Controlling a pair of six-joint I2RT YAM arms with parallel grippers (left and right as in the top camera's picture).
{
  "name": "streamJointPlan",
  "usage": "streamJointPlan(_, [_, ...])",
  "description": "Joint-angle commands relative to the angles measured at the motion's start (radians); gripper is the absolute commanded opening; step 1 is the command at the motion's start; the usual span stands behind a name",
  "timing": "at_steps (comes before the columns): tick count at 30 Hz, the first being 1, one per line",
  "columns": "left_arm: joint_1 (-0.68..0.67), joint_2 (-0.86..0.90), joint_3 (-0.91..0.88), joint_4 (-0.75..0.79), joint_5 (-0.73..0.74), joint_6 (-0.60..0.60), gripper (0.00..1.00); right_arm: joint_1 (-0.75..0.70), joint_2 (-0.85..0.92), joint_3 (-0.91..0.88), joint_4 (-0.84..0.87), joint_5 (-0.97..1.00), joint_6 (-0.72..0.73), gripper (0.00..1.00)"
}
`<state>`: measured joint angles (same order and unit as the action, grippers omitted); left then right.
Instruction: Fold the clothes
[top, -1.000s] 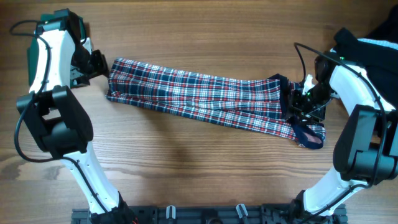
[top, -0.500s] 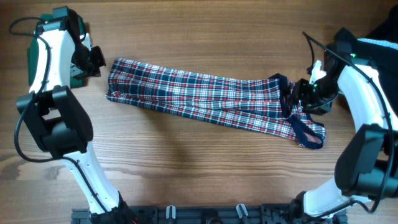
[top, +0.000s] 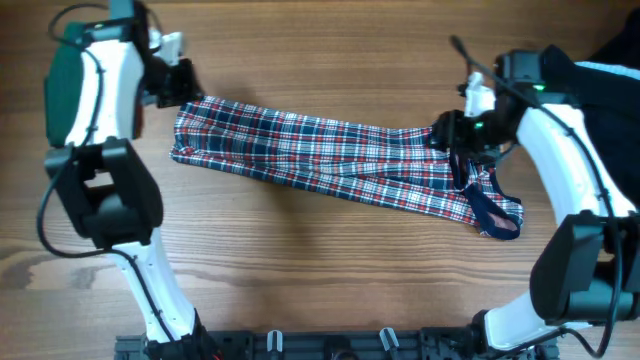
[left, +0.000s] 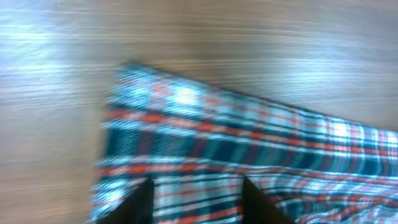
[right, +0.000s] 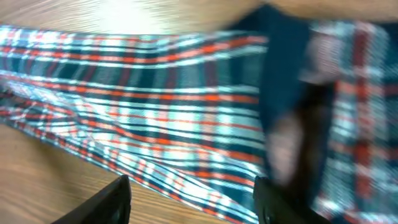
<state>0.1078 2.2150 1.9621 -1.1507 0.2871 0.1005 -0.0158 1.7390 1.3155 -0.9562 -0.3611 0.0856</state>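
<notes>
- Soft plaid dress (top: 320, 160) — a long wrinkled band on the wooden tabletop (top: 320, 270).
- Left arm (top: 105, 70) over its square end, right arm (top: 550, 135) over the navy-trimmed end — both jaws apart.

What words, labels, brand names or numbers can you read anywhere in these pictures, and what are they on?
None: no word, label, brand or number can be read in any view.
The plaid dress shows only its check pattern, with no tag in sight.
The table shows only wood grain.
Both wrist views are motion-blurred, so any fine print there could not be read.
</notes>
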Motion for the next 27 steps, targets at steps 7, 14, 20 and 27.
streamJointPlan(7, [-0.148, 0.013, -0.007, 0.067, -0.002, 0.166, 0.71, 0.110, 0.027, 0.002, 0.030, 0.047, 0.087, 0.66])
streamJointPlan(14, [-0.151, 0.053, -0.048, 0.081, -0.015, 0.164, 0.71, 0.119, 0.085, -0.024, 0.037, 0.100, 0.162, 0.61])
streamJointPlan(20, [-0.150, 0.060, -0.081, 0.096, -0.015, 0.164, 0.76, 0.119, 0.098, -0.077, 0.085, 0.185, 0.234, 0.61])
streamJointPlan(27, [-0.150, 0.059, -0.081, 0.093, -0.015, 0.154, 0.81, 0.119, 0.169, -0.121, 0.129, 0.186, 0.259, 0.53])
